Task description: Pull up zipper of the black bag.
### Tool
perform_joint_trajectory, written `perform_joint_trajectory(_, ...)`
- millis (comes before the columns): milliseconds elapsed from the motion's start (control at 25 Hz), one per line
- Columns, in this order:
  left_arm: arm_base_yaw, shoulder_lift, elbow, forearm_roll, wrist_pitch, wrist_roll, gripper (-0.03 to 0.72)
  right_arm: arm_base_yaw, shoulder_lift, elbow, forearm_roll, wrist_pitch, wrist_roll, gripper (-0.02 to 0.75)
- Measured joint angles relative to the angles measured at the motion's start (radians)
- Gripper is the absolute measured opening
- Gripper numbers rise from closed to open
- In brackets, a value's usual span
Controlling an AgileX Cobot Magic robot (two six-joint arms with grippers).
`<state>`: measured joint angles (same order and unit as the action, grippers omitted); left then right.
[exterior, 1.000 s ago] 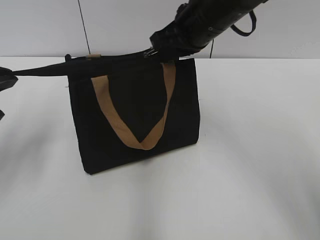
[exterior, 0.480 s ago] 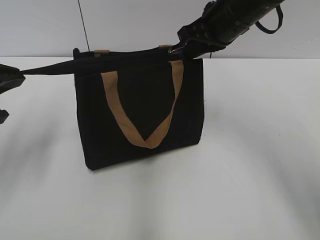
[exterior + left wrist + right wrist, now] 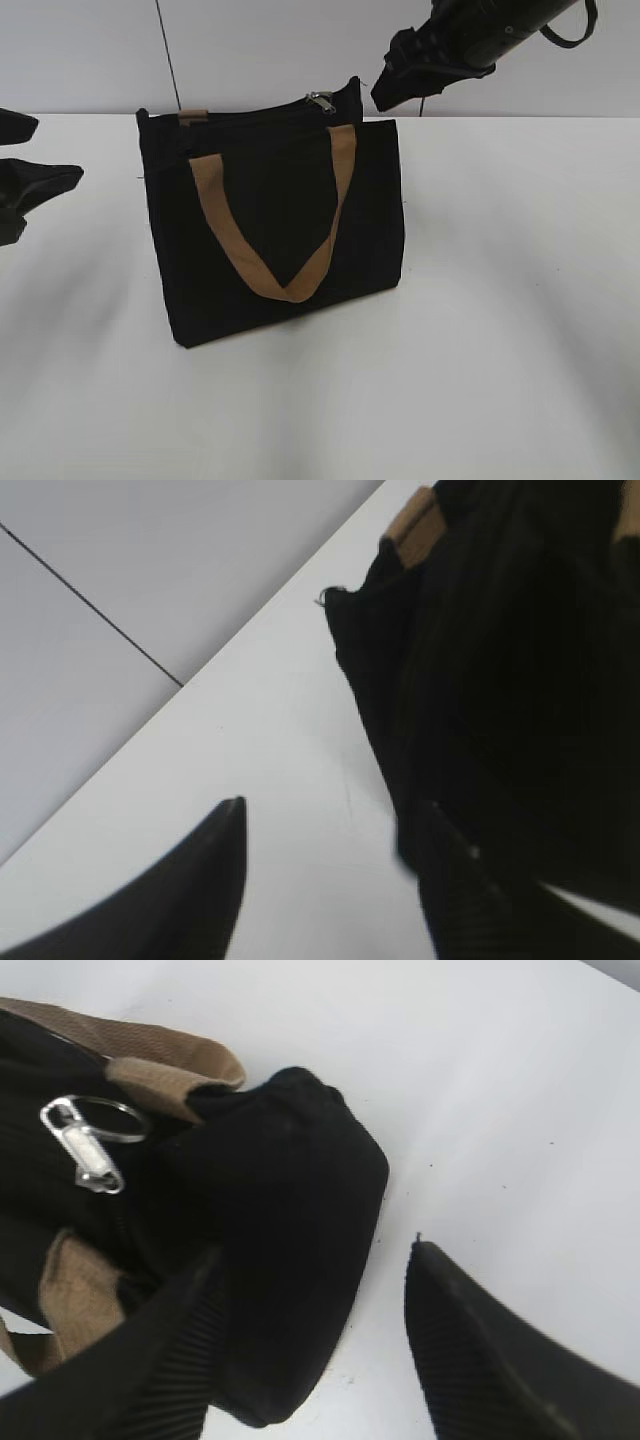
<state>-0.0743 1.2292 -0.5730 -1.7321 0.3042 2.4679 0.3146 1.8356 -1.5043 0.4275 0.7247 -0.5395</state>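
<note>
The black bag (image 3: 275,230) stands upright on the white table with a tan handle (image 3: 270,270) hanging down its front. The silver zipper pull (image 3: 320,98) lies on the top edge near the bag's right end; the right wrist view shows it (image 3: 85,1150) lying loose with its ring. My right gripper (image 3: 390,78) is open and empty, above and right of the bag's right end (image 3: 290,1190). My left gripper (image 3: 60,150) is open and empty, left of the bag and apart from it. In the left wrist view it (image 3: 330,825) frames bare table beside the bag's left end (image 3: 500,680).
The white table (image 3: 500,330) spreads around the bag. A pale wall with a thin dark vertical seam (image 3: 167,55) stands behind it. A tan strap end (image 3: 415,525) shows at the bag's top left corner.
Both grippers have let go: the left released the stretched black end of the bag, the right released the zipper pull and drew up to the right. The bag settled back a little to the left.
</note>
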Motion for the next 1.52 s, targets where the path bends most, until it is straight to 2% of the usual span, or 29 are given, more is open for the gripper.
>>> perform_joint_trajectory(80, 0.0, 0.0, 0.0, 0.0, 0.013, -0.066, 0.529, 0.0, -0.017, 0.0, 0.006, 0.017, -0.013, 0.46)
perform_joint_trajectory(160, 0.0, 0.0, 0.0, 0.0, 0.03, -0.149, 0.569, 0.0, -0.041, 0.0, 0.01, 0.03, -0.024, 0.47)
perform_joint_trajectory(320, 0.0, 0.0, 0.0, 0.002, 0.132, -0.345, 0.587, 0.0, -0.088, 0.0, 0.01, 0.051, -0.031, 0.473)
perform_joint_trajectory(440, 0.0, 0.0, 0.0, 0.068, 0.197, -0.481, 0.587, 0.0, -0.118, 0.0, -0.015, 0.079, -0.055, 0.473)
perform_joint_trajectory(560, 0.0, 0.0, -0.02, 0.252, 0.238, -0.653, 0.587, 0.0, -0.145, 0.0, -0.076, 0.12, -0.08, 0.473)
perform_joint_trajectory(720, 0.003, 0.002, -0.113, 0.616, 0.332, -0.95, 0.574, -0.006, -0.183, 0.0, -0.175, 0.173, -0.087, 0.473)
perform_joint_trajectory(840, 0.004, 0.021, -0.217, 0.913, 0.398, -1.207, 0.564, -0.006, -0.211, 0.0, -0.233, 0.206, -0.087, 0.473)
perform_joint_trajectory(960, 0.005, 0.051, -0.312, 1.166, 0.436, -1.545, 0.561, -0.006, -0.238, 0.0, -0.28, 0.235, -0.055, 0.473)
perform_joint_trajectory(1080, 0.007, 0.08, -0.41, 1.362, 0.496, -1.802, 0.561, -0.018, -0.264, 0.0, -0.306, 0.25, 0.02, 0.473)
perform_joint_trajectory(1240, 0.007, 0.103, -0.54, 1.523, 0.58, -2.091, 0.56, -0.072, -0.295, 0.0, -0.316, 0.304, 0.155, 0.473)
perform_joint_trajectory(1520, 0.007, 0.104, -0.692, 1.628, 0.662, -2.391, 0.538, -0.183, -0.35, 0.0, -0.321, 0.417, 0.285, 0.473)
